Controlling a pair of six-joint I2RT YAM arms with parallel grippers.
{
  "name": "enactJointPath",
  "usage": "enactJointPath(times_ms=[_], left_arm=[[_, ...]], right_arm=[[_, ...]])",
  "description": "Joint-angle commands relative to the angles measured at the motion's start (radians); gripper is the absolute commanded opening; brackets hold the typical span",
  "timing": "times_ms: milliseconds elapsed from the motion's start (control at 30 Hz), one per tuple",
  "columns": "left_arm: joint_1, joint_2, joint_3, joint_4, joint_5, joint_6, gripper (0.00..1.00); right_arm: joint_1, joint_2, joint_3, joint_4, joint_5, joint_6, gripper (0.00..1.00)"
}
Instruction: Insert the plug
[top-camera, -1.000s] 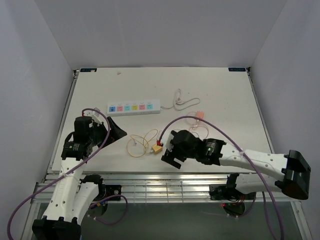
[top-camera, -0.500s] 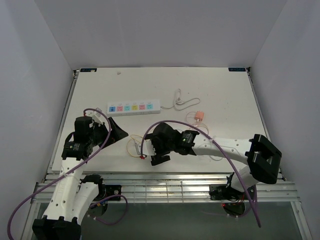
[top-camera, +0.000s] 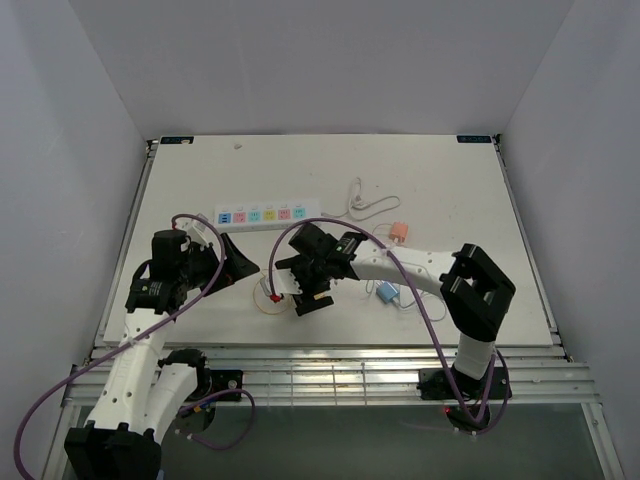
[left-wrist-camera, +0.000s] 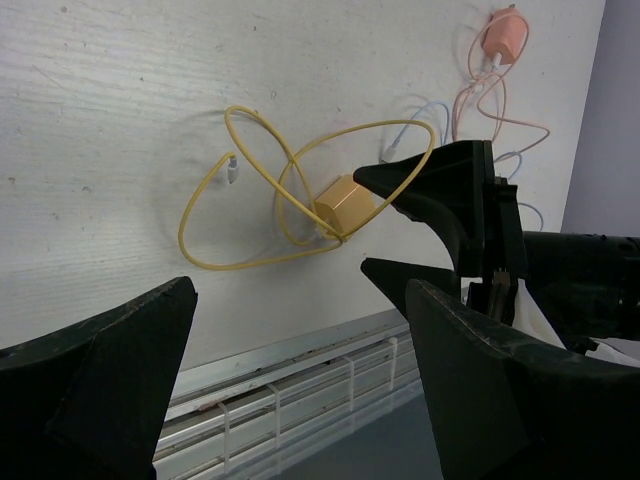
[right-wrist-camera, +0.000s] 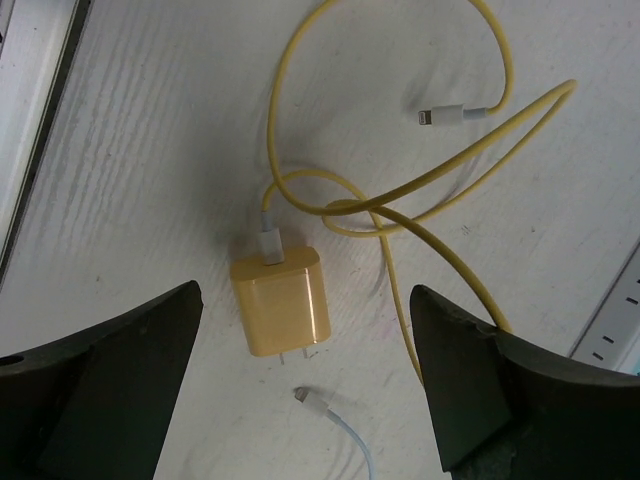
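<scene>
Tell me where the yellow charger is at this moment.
In the right wrist view the yellow charger lies flat on the table, directly under the open right hand, with its yellow cable looped beside it.

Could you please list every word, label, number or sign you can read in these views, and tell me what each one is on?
No text is legible in any view.
Teal stickers at the two far corners: any print is too small to read.
Power strip: coloured socket faces, any marking too small to read.
Yellow charger: no print on the face that shows.
</scene>
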Motion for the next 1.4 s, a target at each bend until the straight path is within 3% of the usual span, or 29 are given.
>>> enactJointPath(times_ms=[0,300,667,1133,1367], left_arm=[[-0.001,0.008,0.0,0.016,0.023,0.013,0.98],[0.0,0.005,0.001,0.018,0.018,0.013,0.98],[0.0,0.01,0.001,0.018,0.013,0.012,0.98],[0.0,0.01,0.0,0.018,-0.002,0.005,0.98],[0.0,0.026,0.003,0.009,-0.027,-0.005,0.98]], right_arm=[[-0.02,0.058,0.113,-0.143,-0.028,-0.08,0.9],[-0.02,0.172,0.11,-0.143,0.091,-0.061,0.91],[-0.013,0.207,0.101,-0.11,0.059,-0.041,1.0],[0.006,0.273,0.221,-0.26,0.062,0.055,0.37],[0.032,0.073,0.057,-0.092,0.061,0.207,0.27]])
